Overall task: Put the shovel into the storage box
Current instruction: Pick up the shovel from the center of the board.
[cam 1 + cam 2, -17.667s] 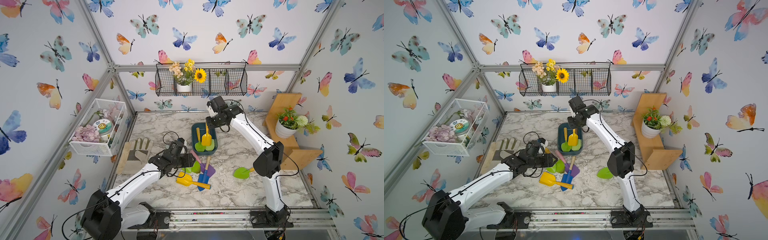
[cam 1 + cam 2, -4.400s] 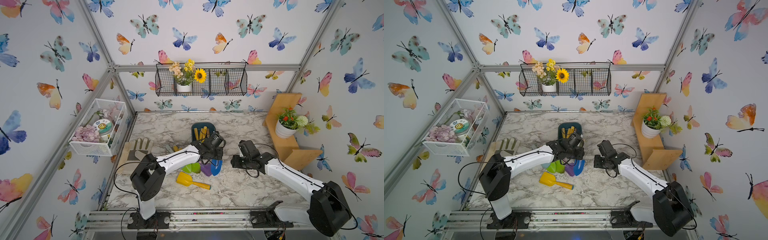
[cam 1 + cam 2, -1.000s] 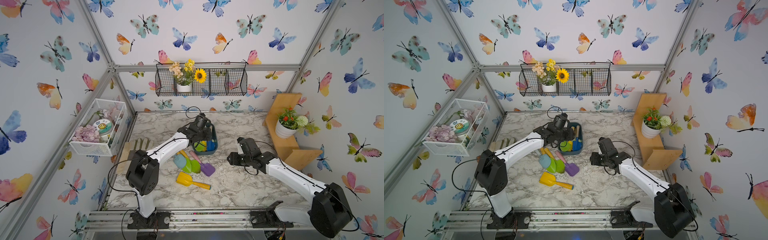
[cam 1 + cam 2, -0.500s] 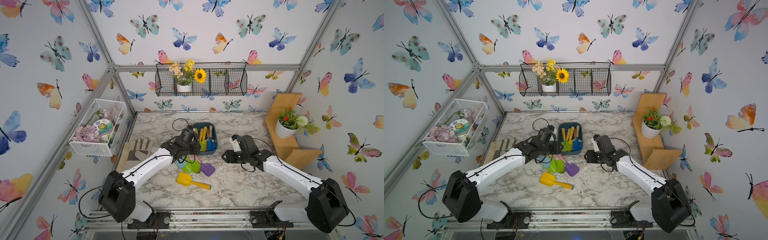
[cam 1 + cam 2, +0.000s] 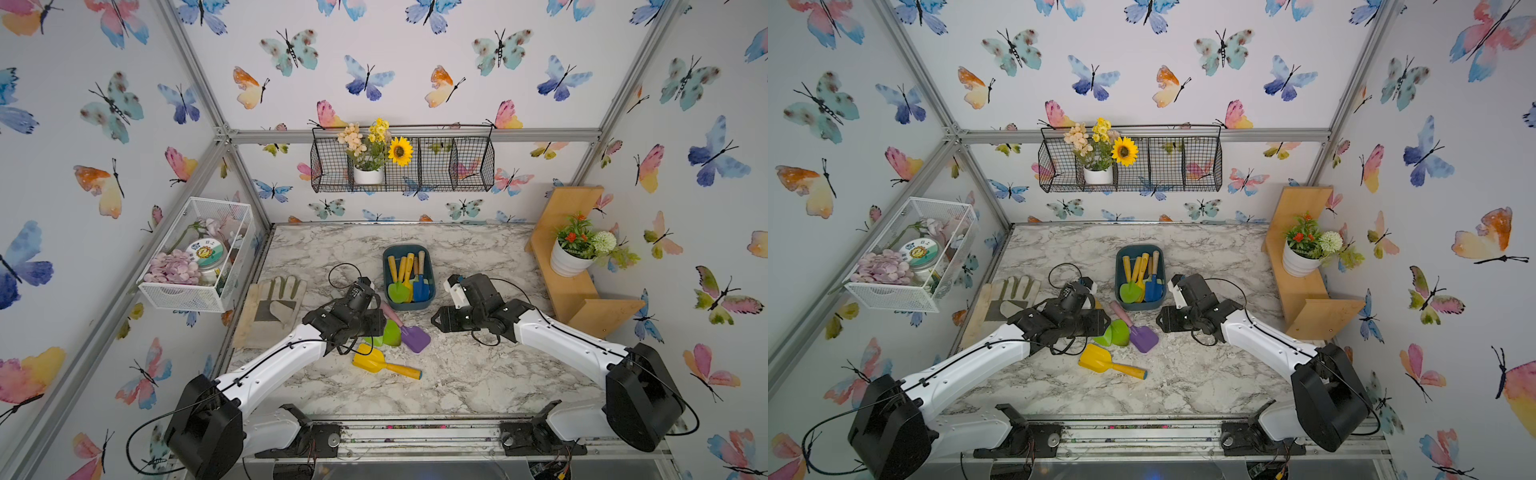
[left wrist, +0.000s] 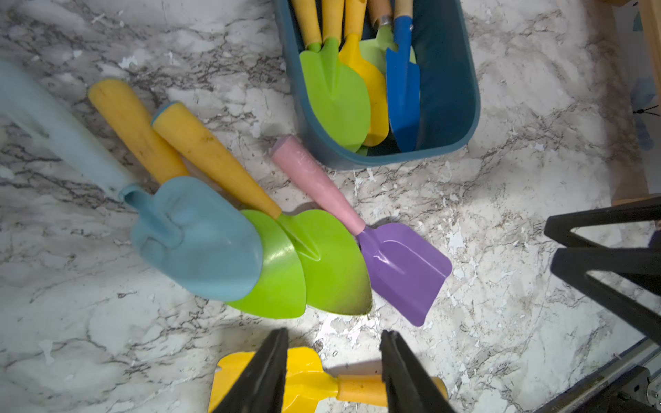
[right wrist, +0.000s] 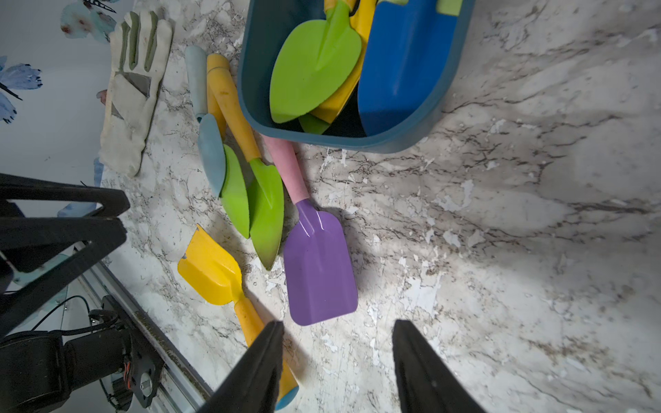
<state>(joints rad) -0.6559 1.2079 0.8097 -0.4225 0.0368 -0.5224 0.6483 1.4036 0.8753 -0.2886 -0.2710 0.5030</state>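
The teal-blue storage box [image 5: 409, 306] [image 5: 1140, 308] [image 6: 458, 107] [image 7: 357, 144] stands mid-table and holds several shovels, a blue one [image 6: 402, 89] among them. Loose in front of it lie a purple shovel with a pink handle [image 5: 415, 337] [image 7: 318, 264], two green shovels [image 6: 329, 264] [image 6: 279, 271], a light blue shovel [image 6: 200, 239] and a yellow shovel [image 5: 370, 361] [image 7: 211, 268]. My left gripper [image 5: 379, 325] [image 6: 334, 332] hangs open and empty over the yellow shovel. The right gripper [image 5: 436, 322] [image 7: 338, 322] is open and empty just right of the purple blade.
A work glove [image 5: 274, 307] lies at the table's left edge. A wooden shelf [image 5: 582, 299] with a potted plant [image 5: 571, 259] lines the right side. A white mesh basket [image 5: 195, 257] and a black wire basket [image 5: 403, 166] hang on the walls.
My left arm has drawn back from the storage box to the loose pile, its jaws a little wider. The right arm has shifted slightly left, toward the pile.
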